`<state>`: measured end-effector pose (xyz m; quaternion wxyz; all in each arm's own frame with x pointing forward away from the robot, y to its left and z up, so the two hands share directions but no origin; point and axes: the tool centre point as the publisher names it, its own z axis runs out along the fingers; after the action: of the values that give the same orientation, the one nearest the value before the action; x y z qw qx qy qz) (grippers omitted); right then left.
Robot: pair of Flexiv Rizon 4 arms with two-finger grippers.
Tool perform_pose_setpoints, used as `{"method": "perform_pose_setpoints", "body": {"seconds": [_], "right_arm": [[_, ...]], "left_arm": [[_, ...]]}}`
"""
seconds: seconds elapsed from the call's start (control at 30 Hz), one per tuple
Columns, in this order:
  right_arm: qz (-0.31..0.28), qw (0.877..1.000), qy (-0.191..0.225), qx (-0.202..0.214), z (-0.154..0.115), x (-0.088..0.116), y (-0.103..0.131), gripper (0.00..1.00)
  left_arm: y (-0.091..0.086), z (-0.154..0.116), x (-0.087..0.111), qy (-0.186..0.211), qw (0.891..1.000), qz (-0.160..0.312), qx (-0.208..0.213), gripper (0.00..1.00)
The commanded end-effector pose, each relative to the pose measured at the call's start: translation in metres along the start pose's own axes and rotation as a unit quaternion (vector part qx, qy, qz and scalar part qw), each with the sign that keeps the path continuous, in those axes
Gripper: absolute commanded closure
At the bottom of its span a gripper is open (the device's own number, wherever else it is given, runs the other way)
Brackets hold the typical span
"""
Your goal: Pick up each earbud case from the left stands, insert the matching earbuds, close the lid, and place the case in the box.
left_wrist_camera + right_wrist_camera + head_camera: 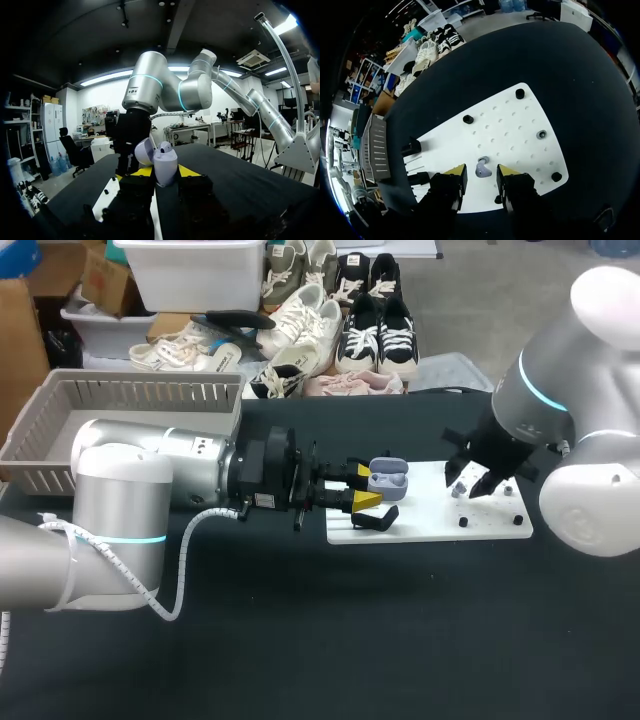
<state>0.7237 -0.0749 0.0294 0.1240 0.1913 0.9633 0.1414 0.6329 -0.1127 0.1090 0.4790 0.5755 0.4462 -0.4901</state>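
My left gripper (365, 485) is shut on an open lavender earbud case (388, 478), held over the left end of the white peg board (430, 522). In the left wrist view the case (161, 159) sits between the yellow tips of the left gripper (165, 172), lid tilted open. My right gripper (478, 483) hangs over the board's right part. In the right wrist view a lavender earbud (483, 169) lies on the board (510, 125) between the fingers of the right gripper (480, 171), which is open, with a small gap on each side.
Black pegs (468, 119) (520, 93) (556, 176) dot the board. Black stands (411, 146) (375, 520) sit at its left edge. A grey slatted basket (60, 400) stands at the table's far left. Dark tabletop lies in front.
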Motion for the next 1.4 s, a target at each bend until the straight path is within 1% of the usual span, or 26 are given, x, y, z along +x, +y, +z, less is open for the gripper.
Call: {"method": "perform_pose_setpoints", "body": {"seconds": [0.03,0.27,0.33,0.37,0.43,0.47,0.9,1.4], "right_arm": [[0.000,1.000,0.003,0.002,0.002,-0.001,0.001,0.64],[0.001,1.000,0.005,0.005,0.005,-0.001,0.001,0.66],[0.002,1.000,0.005,0.006,0.005,-0.001,0.001,0.76],[0.002,1.000,0.005,0.006,0.005,-0.001,0.001,0.86],[0.002,1.000,0.005,0.006,0.005,-0.001,0.001,0.97],[0.002,1.000,0.005,0.007,0.005,-0.001,0.001,1.00],[0.000,1.000,0.006,0.008,0.003,0.001,0.001,1.00],[0.006,1.000,-0.014,-0.006,-0.025,0.007,-0.002,1.00]], "left_arm": [[0.000,0.000,0.000,0.000,1.000,0.000,0.000,1.00],[0.000,0.000,0.000,0.000,1.000,0.000,0.000,1.00],[0.000,0.000,0.000,0.000,1.000,0.000,0.000,1.00],[0.000,0.000,0.000,0.000,1.000,0.000,0.000,1.00],[0.000,0.000,0.000,0.000,1.000,0.000,0.000,1.00],[0.000,0.000,0.000,0.000,1.000,0.000,0.000,1.00],[0.000,0.000,0.000,0.000,1.000,0.000,0.000,1.00],[0.000,0.000,0.000,0.000,1.000,0.000,0.000,1.00]]}}
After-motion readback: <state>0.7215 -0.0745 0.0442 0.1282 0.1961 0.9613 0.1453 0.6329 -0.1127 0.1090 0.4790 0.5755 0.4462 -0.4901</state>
